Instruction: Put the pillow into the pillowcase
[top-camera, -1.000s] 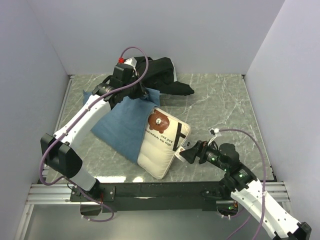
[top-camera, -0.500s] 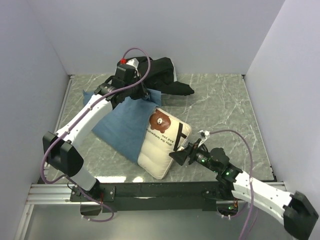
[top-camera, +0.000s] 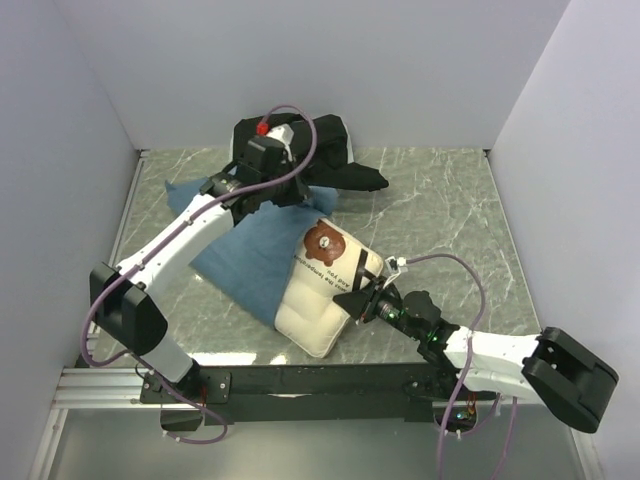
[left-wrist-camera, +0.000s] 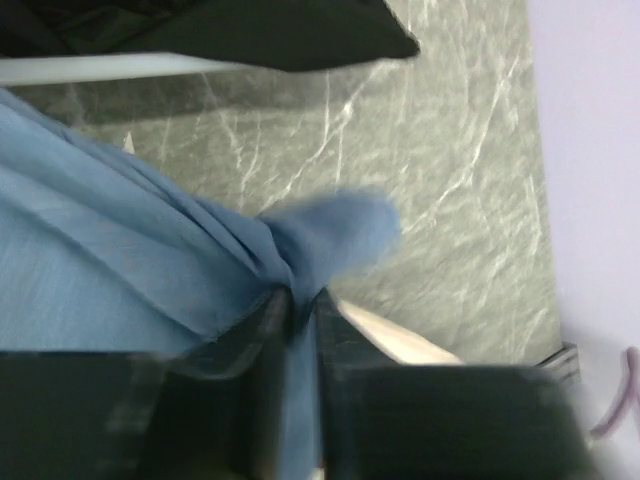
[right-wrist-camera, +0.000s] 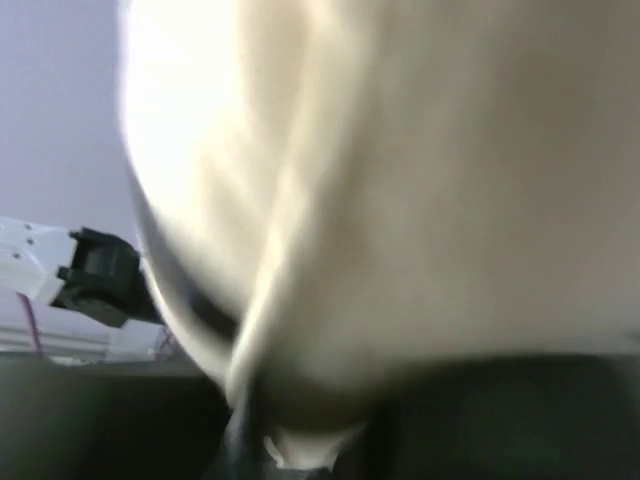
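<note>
Fabric of the thin slate-blue pillowcase sits pinched in the left end effector; the right end effector touches the cream rectangular pillow at lower centre, its grip unreadable.

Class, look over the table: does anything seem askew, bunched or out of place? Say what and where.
The pillow lies diagonally, partly inside the pillowcase, its right part sticking out. The pillowcase's far corner is bunched up, pinched in the left gripper. A black cloth sits heaped at the back.
</note>
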